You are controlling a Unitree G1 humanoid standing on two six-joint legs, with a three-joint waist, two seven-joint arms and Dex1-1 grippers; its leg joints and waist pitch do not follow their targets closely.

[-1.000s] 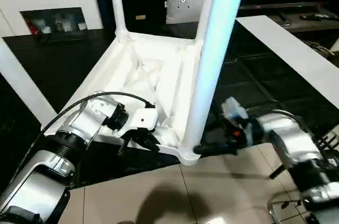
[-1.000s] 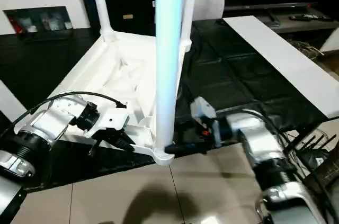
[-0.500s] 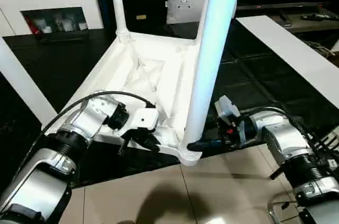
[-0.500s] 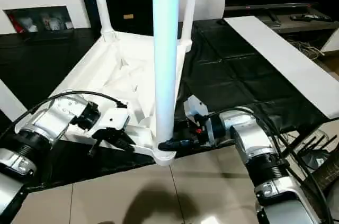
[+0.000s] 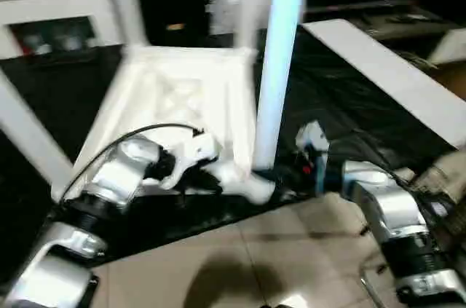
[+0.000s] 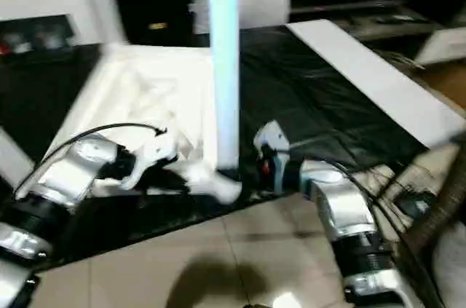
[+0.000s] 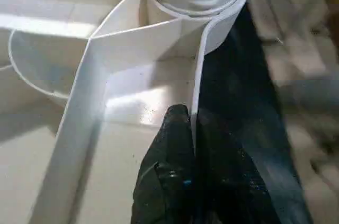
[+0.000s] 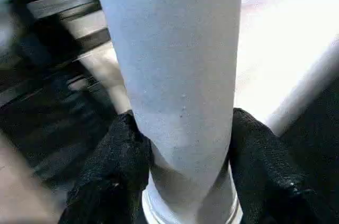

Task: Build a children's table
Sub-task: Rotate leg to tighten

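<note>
The white children's table lies upside down on a black mat, its ribbed top point(image 5: 175, 93) facing up and its legs standing upward. The nearest leg point(image 5: 280, 68) rises from the near corner socket point(image 5: 255, 186). My right gripper point(image 5: 273, 175) is shut around this leg just above the socket, and its black fingers point(image 8: 114, 166) press both sides of the tube point(image 8: 175, 65). My left gripper point(image 5: 211, 180) is shut on the top's near rim point(image 7: 198, 91) beside that corner, with its fingertips point(image 7: 169, 144) pinching the thin wall. Another leg point(image 5: 124, 2) stands at the far corner.
At the back left is a white cabinet point(image 5: 51, 2), with a grey-white cushion point(image 5: 226, 2) behind the table. A long white board point(image 5: 378, 68) lies on the mat point(image 5: 328, 104) to the right. Pale floor tiles point(image 5: 240, 264) run along the near side, and cables trail at the right edge.
My right gripper has moved in from beside the corner socket and closed around the base of the near leg. The left gripper keeps its hold. The whole picture has shifted, so the camera moved.
</note>
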